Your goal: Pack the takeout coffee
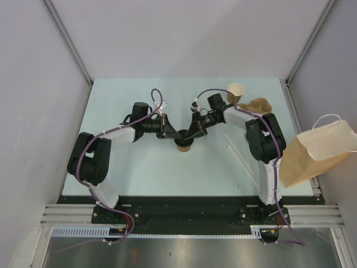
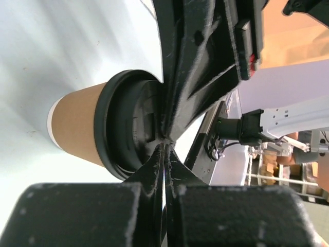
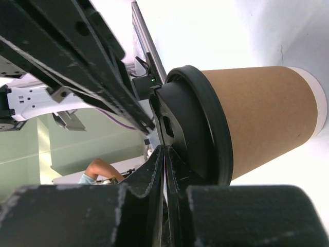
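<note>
One kraft-brown paper cup (image 1: 184, 147) with a black lid (image 2: 128, 128) stands mid-table. Both grippers meet over it from either side. My left gripper (image 1: 177, 135) is shut, its tips (image 2: 165, 141) resting against the lid's top. My right gripper (image 1: 190, 135) is also shut, its tips (image 3: 165, 149) pressed on the same lid (image 3: 198, 128); nothing shows between its fingers. The cup's brown wall (image 3: 262, 113) is fully visible below the lid. A second paper cup (image 1: 236, 91), open and without a lid, stands at the back right.
A flat brown cardboard carrier (image 1: 260, 104) lies beside the open cup, behind the right arm. A tall brown paper bag (image 1: 317, 149) with white handles stands on the table at its right edge. Thin white strips (image 1: 239, 149) lie on the table right of centre.
</note>
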